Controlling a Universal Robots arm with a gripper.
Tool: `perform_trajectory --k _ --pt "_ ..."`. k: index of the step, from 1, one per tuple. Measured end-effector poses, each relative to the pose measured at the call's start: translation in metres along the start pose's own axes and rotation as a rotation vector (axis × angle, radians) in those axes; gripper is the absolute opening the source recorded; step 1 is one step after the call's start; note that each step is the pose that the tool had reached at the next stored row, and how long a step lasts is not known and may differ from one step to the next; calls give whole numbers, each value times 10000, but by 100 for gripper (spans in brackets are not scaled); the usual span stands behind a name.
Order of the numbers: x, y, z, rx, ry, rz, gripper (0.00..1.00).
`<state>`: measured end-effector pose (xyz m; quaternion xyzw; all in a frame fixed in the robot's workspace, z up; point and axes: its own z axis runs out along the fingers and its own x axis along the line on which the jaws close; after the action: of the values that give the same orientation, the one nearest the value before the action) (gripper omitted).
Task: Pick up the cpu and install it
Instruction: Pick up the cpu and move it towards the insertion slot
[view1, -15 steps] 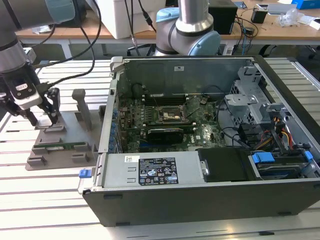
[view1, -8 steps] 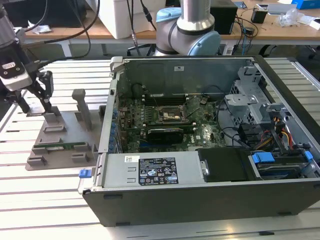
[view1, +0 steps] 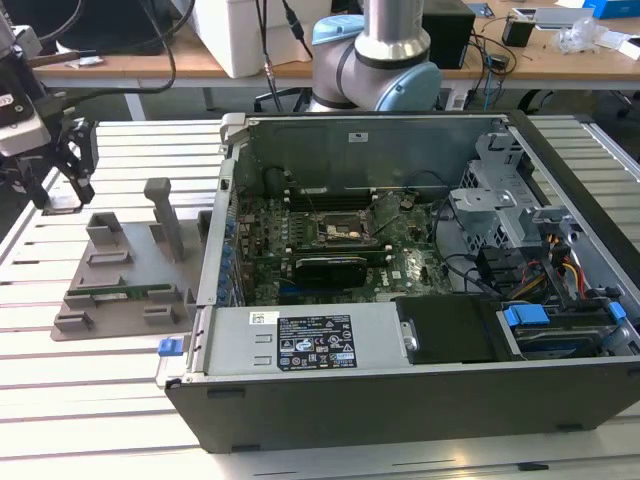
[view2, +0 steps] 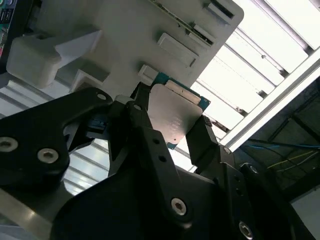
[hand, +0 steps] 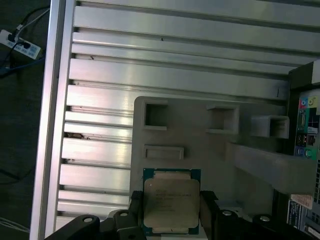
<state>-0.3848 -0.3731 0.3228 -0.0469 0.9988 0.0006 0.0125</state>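
Note:
The cpu (hand: 171, 200) is a small square chip with a silvery top plate and a thin green rim. My gripper (hand: 171, 220) is shut on it, one black finger (hand: 136, 201) on each side. In the second wrist view the cpu (view2: 175, 117) sits between the same fingers (view2: 202, 142), just off the grey fixture. In the exterior view the gripper (view1: 60, 198) hangs at the far left, over the back left corner of the grey fixture (view1: 130, 280). The black socket frame (view1: 345, 232) lies on the motherboard inside the open computer case (view1: 400, 395), well to the exterior view's right of the gripper.
The grey fixture holds a long green memory stick (view1: 120, 293) and has an upright post (view1: 165, 215). The slatted metal table (view1: 90, 400) carries both fixture and case. The arm's base (view1: 385, 60) stands behind the case. Cables and drive cages crowd the case's right side.

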Motion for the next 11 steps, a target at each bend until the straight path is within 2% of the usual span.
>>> perform_trajectory --k 2,6,8,11 --pt "-3 0 -117 -36 -3 1 54" --pt "-7 0 -284 -94 -8 3 54" --pt "-8 0 -317 -111 -11 3 54" --pt "-9 0 -326 -167 -16 3 54"
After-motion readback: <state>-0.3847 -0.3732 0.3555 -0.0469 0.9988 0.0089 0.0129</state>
